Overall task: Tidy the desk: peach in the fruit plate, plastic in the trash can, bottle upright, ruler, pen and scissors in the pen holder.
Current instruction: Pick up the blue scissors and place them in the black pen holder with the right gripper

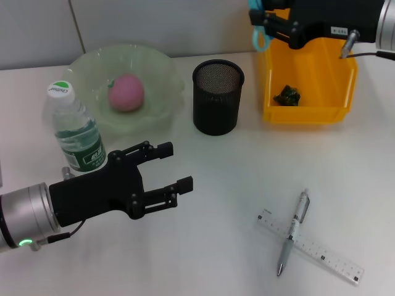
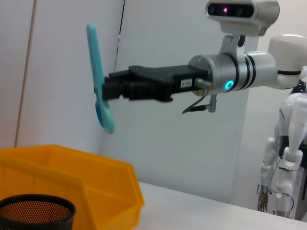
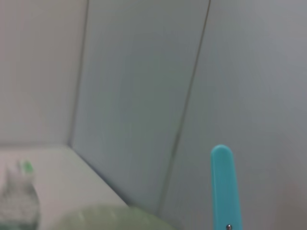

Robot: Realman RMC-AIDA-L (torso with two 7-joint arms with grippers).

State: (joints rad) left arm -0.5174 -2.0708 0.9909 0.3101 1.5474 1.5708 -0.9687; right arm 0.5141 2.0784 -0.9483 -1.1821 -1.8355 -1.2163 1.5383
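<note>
Right gripper (image 1: 266, 26), upper right of head view, is clenched on the teal plastic-handled scissors (image 2: 100, 91), carried high over the orange plastic bin (image 1: 308, 80). Step in hand, as I judge: scissors into the black wire-mesh cylindrical pen holder (image 1: 217, 97), upper centre. Do it well: centre over the narrow round mouth, keep the scissors vertical, lower before letting go; mesh cup is light and may tip.

Left gripper (image 1: 162, 174), lower left, is spread wide, holding nothing, near the upright clear plastic bottle (image 1: 73, 129).

Pink matte peach (image 1: 126, 92) sits in the translucent green wavy-rimmed plate (image 1: 166, 74). Clear flat ruler (image 1: 321, 251) and silver pen (image 1: 292, 233) lie crossed, lower right on white counter (image 1: 216, 216).
</note>
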